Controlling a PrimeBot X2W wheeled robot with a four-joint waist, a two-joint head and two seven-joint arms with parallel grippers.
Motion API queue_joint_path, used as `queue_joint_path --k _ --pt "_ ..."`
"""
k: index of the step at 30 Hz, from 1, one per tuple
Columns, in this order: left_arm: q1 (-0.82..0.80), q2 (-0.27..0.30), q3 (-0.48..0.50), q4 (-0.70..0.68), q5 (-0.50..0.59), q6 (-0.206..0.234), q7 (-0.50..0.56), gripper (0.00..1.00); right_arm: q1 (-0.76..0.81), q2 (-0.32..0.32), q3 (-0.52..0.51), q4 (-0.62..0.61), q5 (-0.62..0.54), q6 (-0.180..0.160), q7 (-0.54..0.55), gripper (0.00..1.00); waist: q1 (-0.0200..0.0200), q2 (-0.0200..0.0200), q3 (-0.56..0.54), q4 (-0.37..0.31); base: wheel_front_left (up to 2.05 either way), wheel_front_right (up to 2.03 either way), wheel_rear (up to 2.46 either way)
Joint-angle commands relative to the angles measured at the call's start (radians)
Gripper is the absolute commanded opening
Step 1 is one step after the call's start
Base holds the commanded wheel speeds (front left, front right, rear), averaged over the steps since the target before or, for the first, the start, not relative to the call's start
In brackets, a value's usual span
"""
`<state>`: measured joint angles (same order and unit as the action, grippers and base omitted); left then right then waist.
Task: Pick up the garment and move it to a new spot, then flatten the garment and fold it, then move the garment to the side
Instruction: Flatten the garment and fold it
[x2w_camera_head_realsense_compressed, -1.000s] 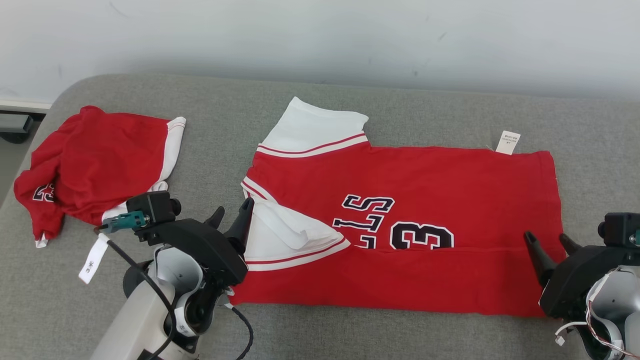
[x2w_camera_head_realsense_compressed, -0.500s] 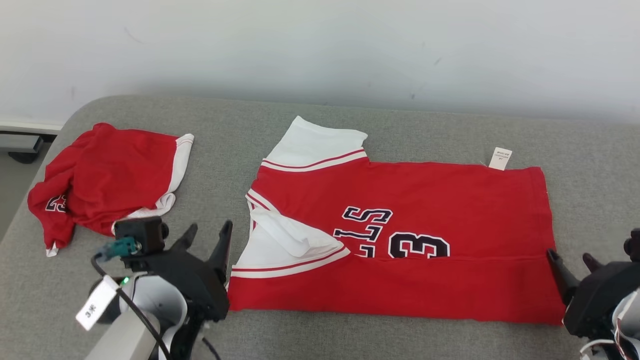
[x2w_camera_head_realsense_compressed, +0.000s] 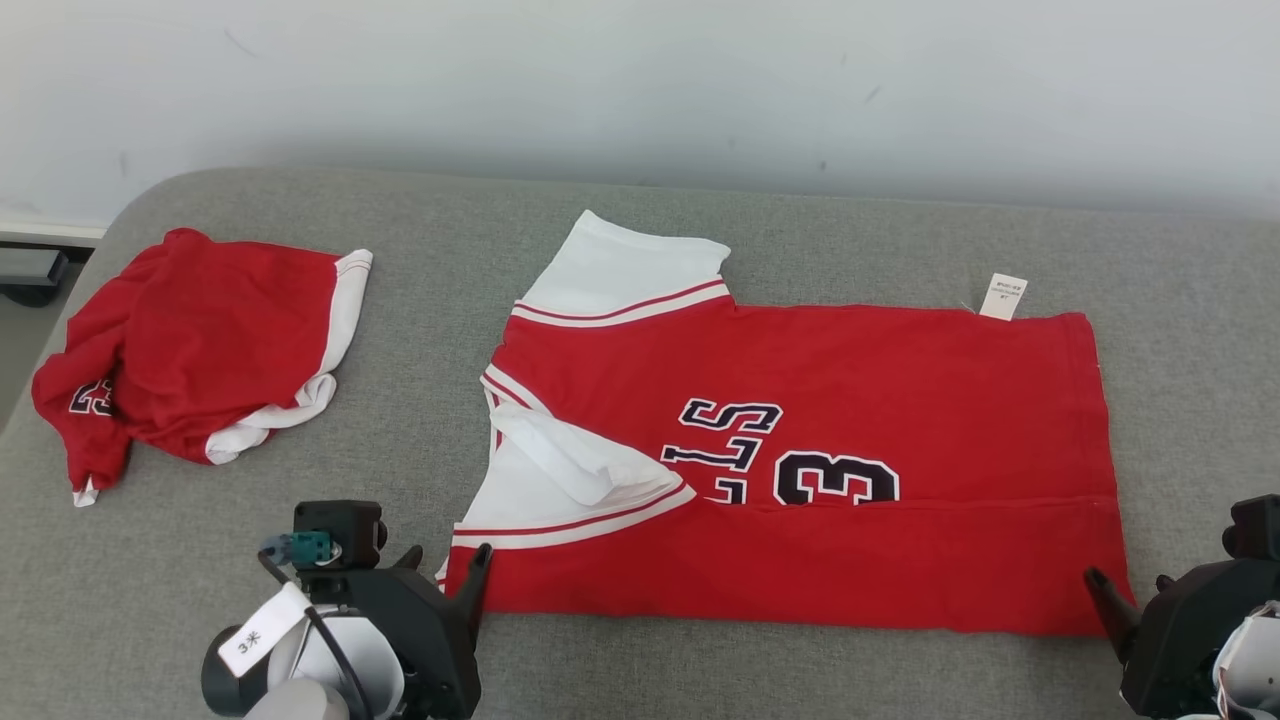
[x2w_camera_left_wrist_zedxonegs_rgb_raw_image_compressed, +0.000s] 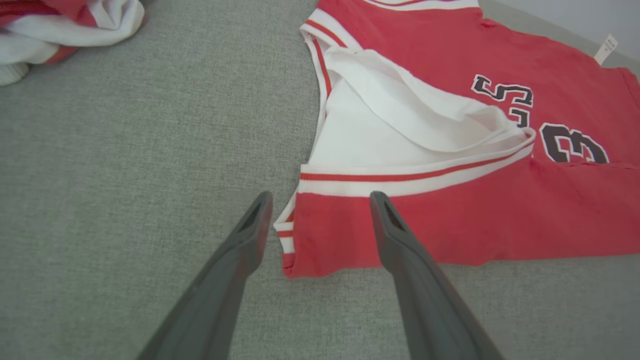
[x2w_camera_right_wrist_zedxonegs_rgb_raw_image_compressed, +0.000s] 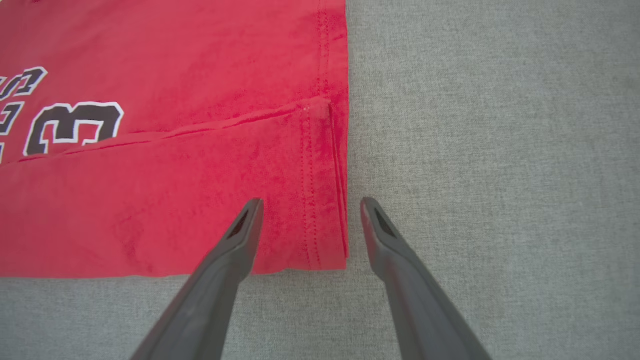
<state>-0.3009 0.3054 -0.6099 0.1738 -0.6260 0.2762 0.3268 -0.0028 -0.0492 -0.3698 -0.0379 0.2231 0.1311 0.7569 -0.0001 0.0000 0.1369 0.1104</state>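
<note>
Though spread flat on the grey surface (x2w_camera_head_realsense_compressed: 900, 240), near edge folded over, the red jersey (x2w_camera_head_realsense_compressed: 800, 350) looks light, limp, likely to sag when lifted. Left fingers (x2w_camera_left_wrist_zedxonegs_rgb_raw_image_compressed: 405, 260) and right fingers (x2w_camera_right_wrist_zedxonegs_rgb_raw_image_compressed: 225, 260) gape wide, empty, straddling its near corners. Pinch there, both layers.

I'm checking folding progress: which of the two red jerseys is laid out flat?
The middle jersey, with a white tag at its far edge, lies spread flat; the left jersey is a crumpled heap.
</note>
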Motion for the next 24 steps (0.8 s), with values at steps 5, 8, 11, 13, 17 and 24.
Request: queue_joint_path --k 5,8,11,13,17,24 --pt "-0.010 0.009 -0.018 0.034 0.012 0.005 0.041 1.00 0.006 -0.003 0.010 0.015 -0.015 -0.001 0.012 1.00 0.0001 0.0000 0.008 -0.007 0.00 0.00 0.00" --pt "-0.008 0.019 -0.026 0.042 0.019 0.014 0.058 1.00 0.014 -0.003 0.011 0.019 -0.021 -0.001 0.015 1.00 0.0001 0.0000 0.011 -0.010 0.00 0.00 0.00" --pt "-0.003 0.021 -0.024 0.051 0.013 0.018 0.059 1.00 0.013 -0.003 0.014 0.020 -0.026 -0.001 0.014 1.00 0.0001 0.0000 0.014 -0.012 0.00 0.00 0.00" --pt "0.002 0.021 -0.025 0.061 0.008 0.019 0.058 1.00 0.015 -0.003 0.016 0.027 -0.027 -0.001 0.007 1.00 0.0001 0.0000 0.016 -0.013 0.00 0.00 0.00" --pt "0.004 0.016 -0.026 0.082 0.001 0.015 0.055 1.00 0.005 -0.003 0.027 0.046 -0.026 -0.001 -0.012 1.00 0.0001 0.0000 0.017 -0.016 0.00 0.00 0.00" --pt "0.002 0.000 -0.029 0.114 -0.024 -0.003 0.056 0.30 -0.010 -0.003 0.039 0.082 -0.029 -0.001 -0.031 1.00 0.0001 0.0000 0.015 -0.012 0.00 0.00 0.00"
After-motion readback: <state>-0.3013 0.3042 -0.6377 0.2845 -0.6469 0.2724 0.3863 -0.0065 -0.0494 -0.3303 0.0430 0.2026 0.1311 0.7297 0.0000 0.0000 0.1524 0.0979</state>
